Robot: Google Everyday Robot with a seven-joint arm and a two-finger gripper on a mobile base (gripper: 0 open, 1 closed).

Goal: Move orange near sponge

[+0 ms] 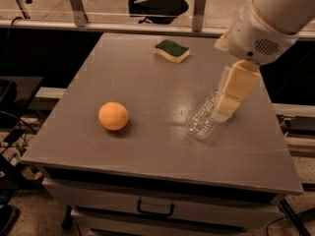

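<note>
The orange [113, 116] sits on the grey table [147, 82] at the front left. The sponge [172, 50], dark green on top with a pale yellow base, lies near the table's far edge, well apart from the orange. My gripper [222, 113] hangs from the white arm at the right. It points down over the right half of the table, far right of the orange and in front of the sponge.
A clear plastic bottle [202, 122] lies on its side at the right of the table, its upper part hidden behind my gripper. A drawer with a handle [155, 210] is below the table's front edge. An office chair [157, 4] stands beyond the far rail.
</note>
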